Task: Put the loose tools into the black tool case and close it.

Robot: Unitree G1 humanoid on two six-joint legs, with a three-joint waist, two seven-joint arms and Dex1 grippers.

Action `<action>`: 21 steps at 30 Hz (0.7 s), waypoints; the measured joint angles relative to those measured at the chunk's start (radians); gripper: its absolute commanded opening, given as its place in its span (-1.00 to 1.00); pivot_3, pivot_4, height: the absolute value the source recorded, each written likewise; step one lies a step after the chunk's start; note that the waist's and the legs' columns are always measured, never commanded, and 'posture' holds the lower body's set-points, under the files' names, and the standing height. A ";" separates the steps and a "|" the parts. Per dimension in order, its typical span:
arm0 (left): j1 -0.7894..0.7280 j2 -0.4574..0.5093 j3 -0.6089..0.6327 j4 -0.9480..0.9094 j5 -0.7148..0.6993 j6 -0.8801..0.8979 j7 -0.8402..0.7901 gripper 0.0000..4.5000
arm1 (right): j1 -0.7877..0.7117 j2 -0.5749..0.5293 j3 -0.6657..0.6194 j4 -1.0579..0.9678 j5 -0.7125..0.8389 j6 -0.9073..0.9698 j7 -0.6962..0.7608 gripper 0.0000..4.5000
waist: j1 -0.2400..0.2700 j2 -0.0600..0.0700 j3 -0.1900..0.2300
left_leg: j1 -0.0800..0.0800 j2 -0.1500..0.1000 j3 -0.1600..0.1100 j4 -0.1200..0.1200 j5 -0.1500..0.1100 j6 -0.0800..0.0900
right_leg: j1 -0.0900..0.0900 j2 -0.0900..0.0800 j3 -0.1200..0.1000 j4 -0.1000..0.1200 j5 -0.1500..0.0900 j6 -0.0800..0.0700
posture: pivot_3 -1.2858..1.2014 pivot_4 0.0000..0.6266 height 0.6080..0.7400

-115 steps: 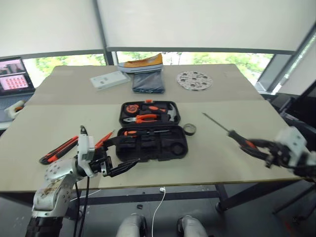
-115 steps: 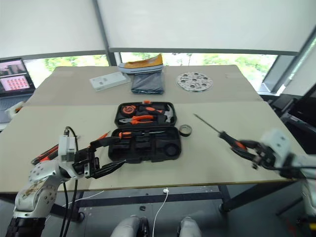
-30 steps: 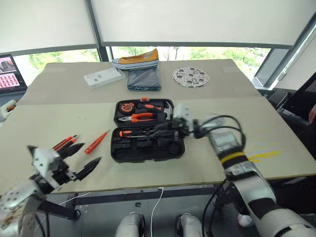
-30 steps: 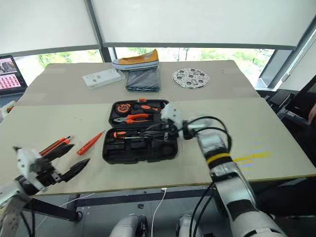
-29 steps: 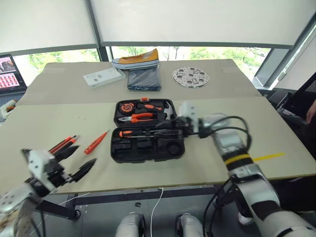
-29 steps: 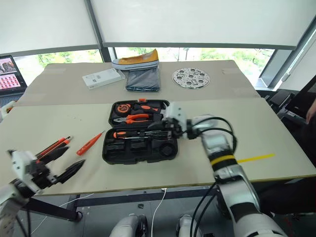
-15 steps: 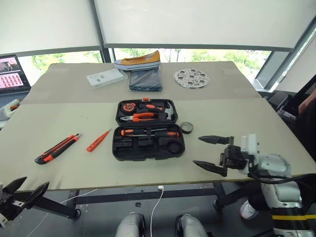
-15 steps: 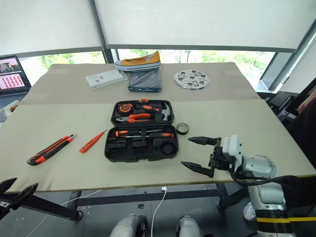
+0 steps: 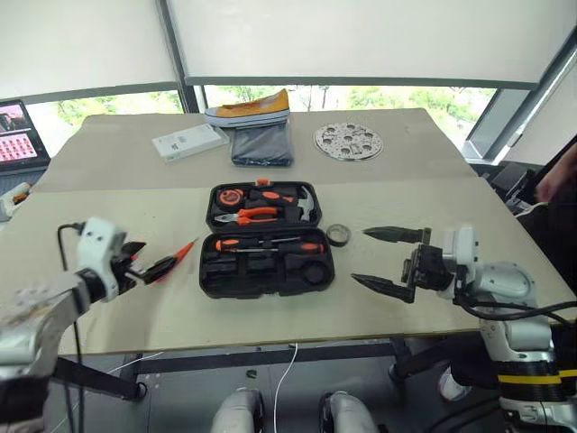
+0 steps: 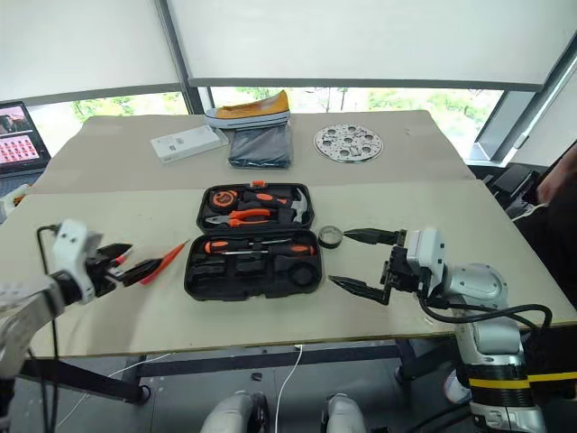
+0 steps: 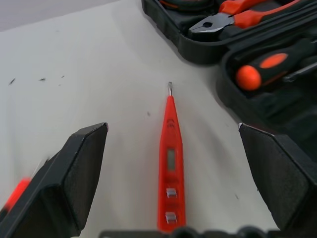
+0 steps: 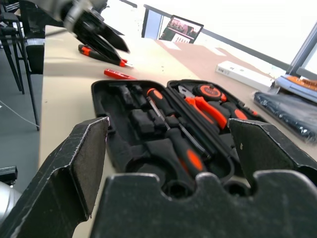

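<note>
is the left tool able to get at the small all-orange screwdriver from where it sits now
Probably yes: the left tool stands open, the orange screwdriver lies flat on the table between its fingers, nothing over it.

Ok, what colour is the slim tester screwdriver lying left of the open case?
All orange-red slim plastic tester screwdriver, clearest in the left wrist view.

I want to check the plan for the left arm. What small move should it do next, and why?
Probably lower the left gripper around the small orange screwdriver and close. Its fingers are open on either side of the tool, which lies loose on the table beside the open case. The right gripper is open and empty.
</note>
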 measured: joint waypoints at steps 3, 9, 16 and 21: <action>-0.067 -0.012 -0.070 0.104 0.050 0.004 -0.008 1.00 | -0.004 0.001 0.017 -0.003 0.000 0.009 -0.004 0.98 | 0.000 -0.001 0.001 | 0.000 -0.001 -0.001 0.003 0.001 0.004 | 0.000 0.000 0.000 0.006 -0.002 -0.004 | 0.03 -0.52 1.00; -0.118 0.001 -0.123 0.160 0.086 0.063 -0.060 0.34 | -0.004 0.000 0.031 -0.045 0.004 0.022 -0.031 1.00 | 0.003 -0.002 0.001 | 0.000 -0.001 -0.004 0.008 -0.003 -0.002 | 0.001 -0.001 0.000 0.008 -0.007 0.004 | 0.03 -0.52 1.00; -0.113 -0.019 -0.096 0.193 0.104 0.025 -0.079 -0.77 | 0.006 -0.001 0.031 -0.063 0.018 0.034 -0.052 1.00 | 0.005 -0.002 0.001 | 0.003 -0.003 -0.007 0.008 -0.003 -0.002 | 0.003 -0.003 0.000 0.008 -0.009 -0.002 | 0.03 -0.52 1.00; -0.117 -0.055 -0.041 0.207 0.059 -0.045 -0.154 -0.80 | 0.007 -0.004 0.032 -0.077 0.025 0.041 -0.067 1.00 | 0.009 -0.005 0.003 | 0.002 -0.004 -0.007 0.010 -0.003 -0.002 | 0.003 -0.003 -0.001 0.009 -0.009 -0.001 | 0.03 -0.52 1.00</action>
